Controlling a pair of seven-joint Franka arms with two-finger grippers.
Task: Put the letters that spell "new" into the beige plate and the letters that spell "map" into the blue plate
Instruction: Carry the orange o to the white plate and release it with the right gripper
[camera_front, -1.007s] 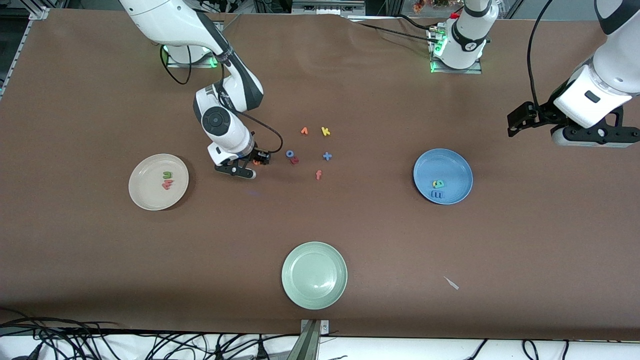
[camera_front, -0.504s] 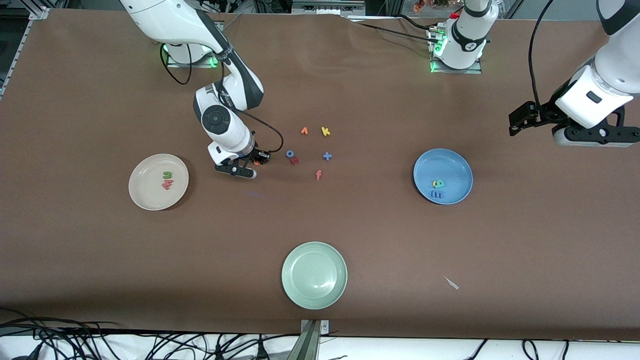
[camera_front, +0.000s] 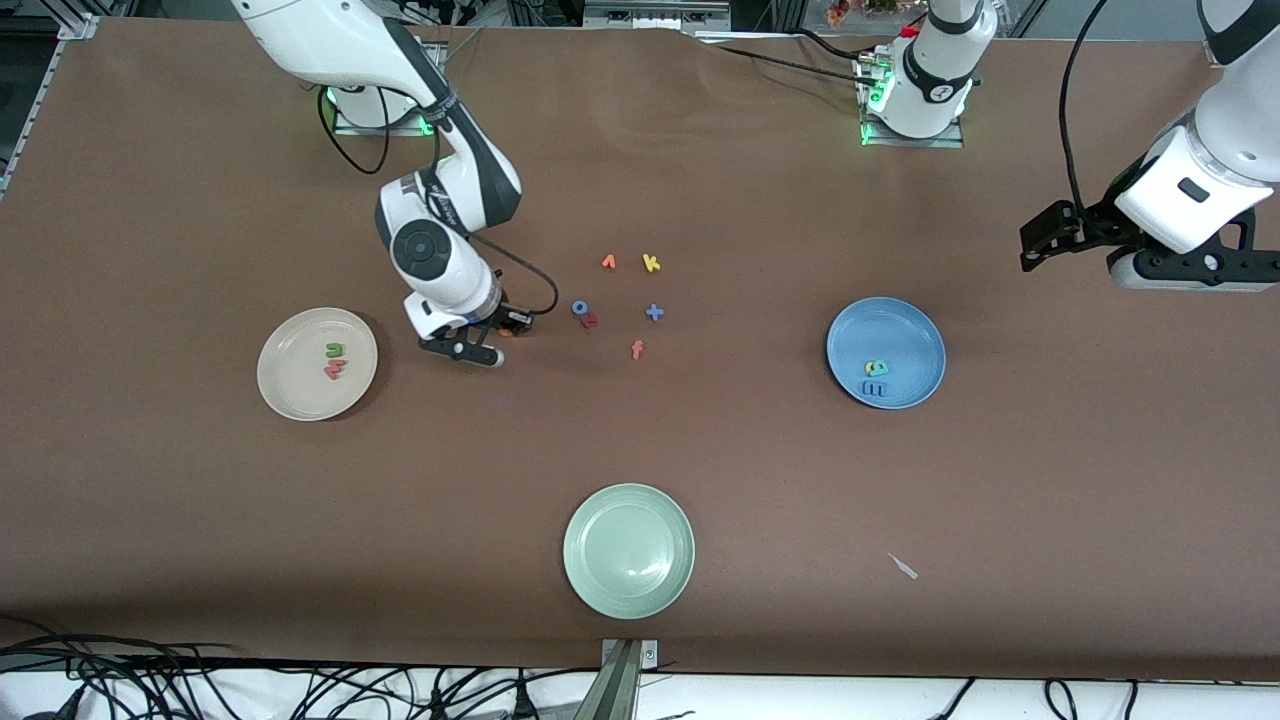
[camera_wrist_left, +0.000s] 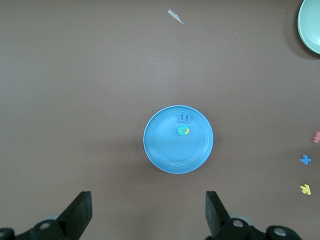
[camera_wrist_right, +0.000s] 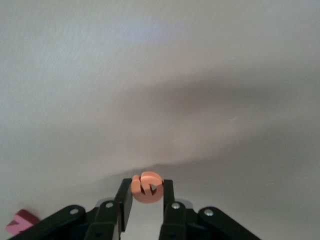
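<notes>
My right gripper (camera_front: 500, 338) is shut on the orange "e" (camera_front: 507, 331), just above the table between the beige plate (camera_front: 290, 385) and the loose letters. In the right wrist view the "e" (camera_wrist_right: 147, 188) sits pinched between both fingers. On the beige plate lie the green "n" (camera_front: 333, 349) and the red-pink "w" (camera_front: 334, 369). The blue plate (camera_front: 900, 330) holds the blue "m" (camera_front: 875, 389), with the yellow "a" and teal "p" (camera_front: 877, 368) stacked together beside it. My left gripper (camera_wrist_left: 147, 215) waits open, high over the left arm's end of the table, looking down on the blue plate (camera_wrist_left: 165, 150).
Loose letters lie mid-table: orange "v" (camera_front: 608, 262), yellow "k" (camera_front: 651, 263), blue "o" (camera_front: 579, 307), red "r" (camera_front: 589, 321), blue "t" (camera_front: 654, 312), orange "f" (camera_front: 637, 349). A pale green plate (camera_front: 600, 580) sits near the front edge, with a white scrap (camera_front: 903, 566) beside it.
My right gripper has shut on the orange "e" and carried it a short way toward the beige plate. The left arm has drifted slightly.
</notes>
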